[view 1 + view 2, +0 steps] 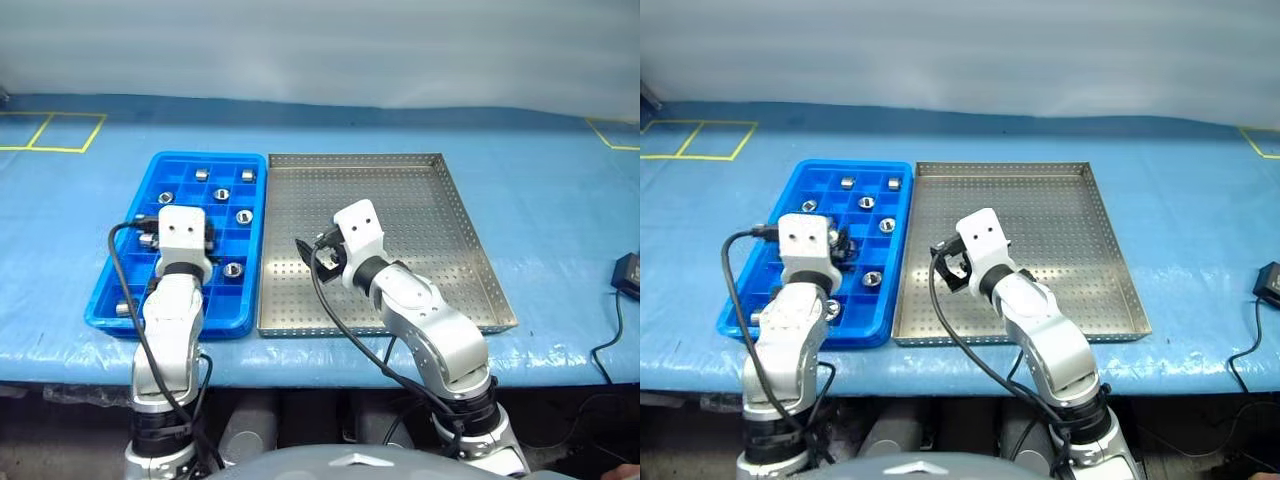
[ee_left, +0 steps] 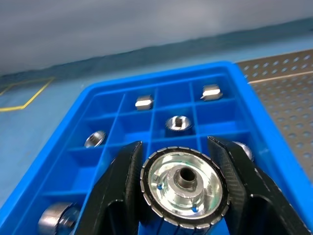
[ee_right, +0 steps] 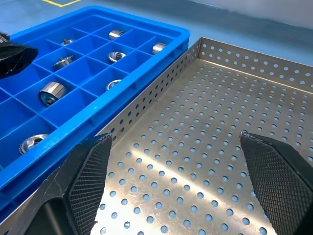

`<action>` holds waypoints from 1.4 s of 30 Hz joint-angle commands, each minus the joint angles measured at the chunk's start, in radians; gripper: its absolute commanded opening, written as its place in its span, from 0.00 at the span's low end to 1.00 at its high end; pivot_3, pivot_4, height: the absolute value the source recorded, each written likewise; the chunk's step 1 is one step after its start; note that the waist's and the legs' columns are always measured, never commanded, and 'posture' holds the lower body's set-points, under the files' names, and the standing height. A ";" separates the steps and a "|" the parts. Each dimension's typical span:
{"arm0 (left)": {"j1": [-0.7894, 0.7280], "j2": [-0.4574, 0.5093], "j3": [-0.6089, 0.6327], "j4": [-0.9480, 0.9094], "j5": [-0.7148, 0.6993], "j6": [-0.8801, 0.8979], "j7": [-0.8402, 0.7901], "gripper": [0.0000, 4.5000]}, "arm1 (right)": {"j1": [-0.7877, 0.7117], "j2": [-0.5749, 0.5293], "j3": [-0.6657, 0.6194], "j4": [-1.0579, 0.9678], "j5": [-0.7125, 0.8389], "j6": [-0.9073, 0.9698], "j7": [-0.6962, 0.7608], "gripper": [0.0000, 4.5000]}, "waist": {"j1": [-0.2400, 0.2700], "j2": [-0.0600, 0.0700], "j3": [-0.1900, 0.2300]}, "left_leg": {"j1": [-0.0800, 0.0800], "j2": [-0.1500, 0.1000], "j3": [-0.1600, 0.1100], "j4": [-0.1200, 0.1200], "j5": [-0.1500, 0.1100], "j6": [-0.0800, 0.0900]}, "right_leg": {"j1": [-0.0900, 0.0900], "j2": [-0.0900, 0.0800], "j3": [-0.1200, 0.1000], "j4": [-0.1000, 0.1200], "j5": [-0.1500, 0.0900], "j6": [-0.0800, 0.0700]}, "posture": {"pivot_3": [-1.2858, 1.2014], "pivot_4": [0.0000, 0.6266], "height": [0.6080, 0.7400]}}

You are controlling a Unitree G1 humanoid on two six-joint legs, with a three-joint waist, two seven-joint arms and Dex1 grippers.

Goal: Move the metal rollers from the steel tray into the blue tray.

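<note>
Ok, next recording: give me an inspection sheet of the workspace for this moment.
Surface: table under a blue cover, yellow tape marks at the far corners.
Job's things: steel tray shows no rollers on its visible floor; blue tray beside it, to its left, with rollers lying in several compartments.
Clutter: a dark box at the table's right edge.
Grippers: left gripper shut on a roller over the blue tray; right gripper open, nothing between its fingers, over the steel tray.
Cables: black cables loop along both arms; another runs down from the dark box.
Surroundings: a pale wall behind the table.
</note>
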 commanded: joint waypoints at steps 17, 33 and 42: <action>-0.012 -0.040 0.098 0.049 -0.056 0.025 0.040 0.70 | 0.015 0.018 -0.018 -0.028 0.008 -0.023 -0.018 0.98 | 0.011 -0.002 0.000 | -0.001 0.000 0.000 0.000 0.001 0.001 | 0.000 -0.001 -0.001 0.000 0.000 -0.001 | 0.60 0.24 1.00; -0.064 0.106 0.006 -0.045 -0.243 -0.103 -0.237 0.98 | 0.026 -0.081 -0.180 -0.045 0.030 -0.026 0.001 0.98 | 0.005 -0.002 0.001 | -0.001 0.000 0.000 -0.001 0.001 0.001 | 0.000 -0.001 -0.001 -0.001 0.001 -0.004 | 0.59 0.24 1.00; -0.002 0.308 -0.109 -0.070 -0.408 -0.081 -0.530 0.98 | 0.141 -0.250 -0.159 -0.126 0.073 -0.022 0.137 0.98 | -0.020 -0.002 0.001 | -0.001 0.000 0.000 -0.002 0.001 0.001 | 0.000 -0.001 -0.001 -0.001 -0.004 -0.008 | 0.56 0.24 1.00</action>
